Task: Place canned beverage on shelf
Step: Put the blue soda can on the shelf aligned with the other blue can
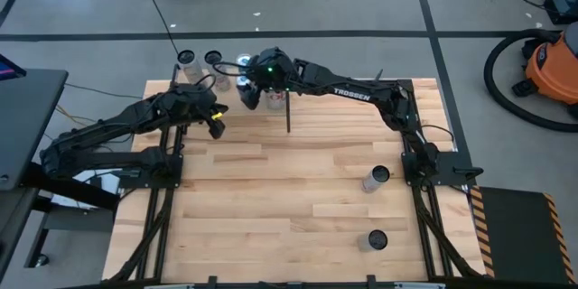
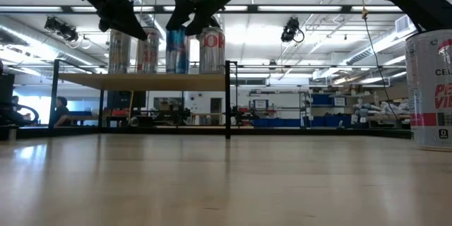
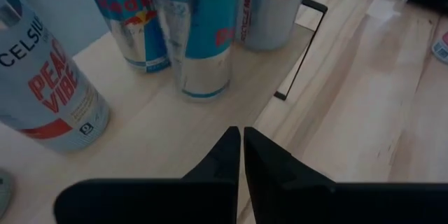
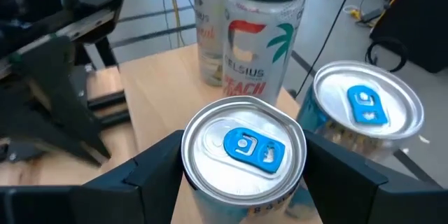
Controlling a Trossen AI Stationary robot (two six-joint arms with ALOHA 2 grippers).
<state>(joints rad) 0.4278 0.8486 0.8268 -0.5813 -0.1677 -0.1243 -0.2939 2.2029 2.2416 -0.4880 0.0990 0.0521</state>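
Can (image 4: 243, 155) with a blue tab stood on the shelf (image 2: 141, 81), gripped by the right claw (image 4: 243, 175); the left claw (image 3: 241, 155) hung closed beside it.

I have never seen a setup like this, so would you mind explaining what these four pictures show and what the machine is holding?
This is a robot with two dark arms at a wooden table, each ending in a two-finger gripper. One picture looks straight down on the table, one looks level across its top, and two come from cameras on the arms' wrists.

At the far end stands a small raised shelf of pale wood with black rods, with several drink cans on it. The right gripper is over the shelf, closed around a can with a blue tab, as its wrist picture shows. The left gripper is shut and empty, beside the shelf's cans.

Two more cans stand upright on the table near the right arm's base.
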